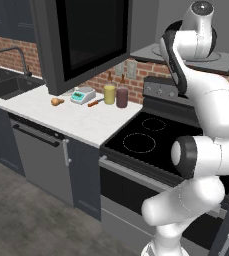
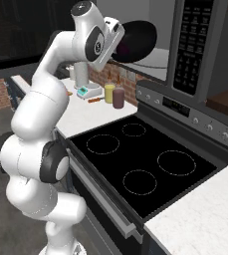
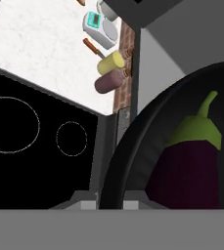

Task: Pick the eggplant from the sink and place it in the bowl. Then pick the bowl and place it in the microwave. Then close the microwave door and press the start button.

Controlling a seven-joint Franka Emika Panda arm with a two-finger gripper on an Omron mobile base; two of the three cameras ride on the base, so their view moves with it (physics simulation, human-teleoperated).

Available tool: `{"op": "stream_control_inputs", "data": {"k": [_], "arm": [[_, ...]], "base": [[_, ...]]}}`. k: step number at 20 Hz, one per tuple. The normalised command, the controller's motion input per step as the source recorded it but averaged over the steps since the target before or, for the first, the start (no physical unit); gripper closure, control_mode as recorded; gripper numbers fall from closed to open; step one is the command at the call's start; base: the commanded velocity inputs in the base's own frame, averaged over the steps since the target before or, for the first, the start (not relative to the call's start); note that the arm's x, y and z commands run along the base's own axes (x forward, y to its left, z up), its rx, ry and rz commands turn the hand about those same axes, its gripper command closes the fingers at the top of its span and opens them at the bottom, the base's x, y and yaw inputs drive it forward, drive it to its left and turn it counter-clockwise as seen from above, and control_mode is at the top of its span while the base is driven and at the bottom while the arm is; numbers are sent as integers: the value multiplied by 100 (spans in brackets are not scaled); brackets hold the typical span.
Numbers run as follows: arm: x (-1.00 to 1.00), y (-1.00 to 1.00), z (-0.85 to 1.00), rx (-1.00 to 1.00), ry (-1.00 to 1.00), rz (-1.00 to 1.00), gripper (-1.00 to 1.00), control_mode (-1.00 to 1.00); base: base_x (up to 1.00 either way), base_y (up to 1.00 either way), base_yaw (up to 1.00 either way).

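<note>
Hand view: eggplant lies inside the bowl, green stem up and away from me, and the rim runs right down to my pincer at bottom, so I judge I'm nipped nearly shut on that rim w/ the veg just beyond my tips. Right base view has the bowl carried high at the microwave mouth, door swung wide left, prob. so it can go onto the plate inside, stove well below.
</note>
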Motion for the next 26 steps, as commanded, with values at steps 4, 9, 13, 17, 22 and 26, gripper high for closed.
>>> {"op": "stream_control_inputs", "data": {"k": [4,9,13,17,22,26], "arm": [[46,-38,0,0,3,0,100,-100],[48,-12,-1,0,7,0,100,-100],[56,-3,-2,0,11,0,100,-100],[54,-13,0,0,9,0,100,-100],[43,-24,-8,0,5,0,100,-100],[39,-31,-8,0,1,0,100,-100]], "base": [[0,0,0],[0,0,0],[0,0,0],[0,0,0],[0,0,0],[0,0,0]]}}
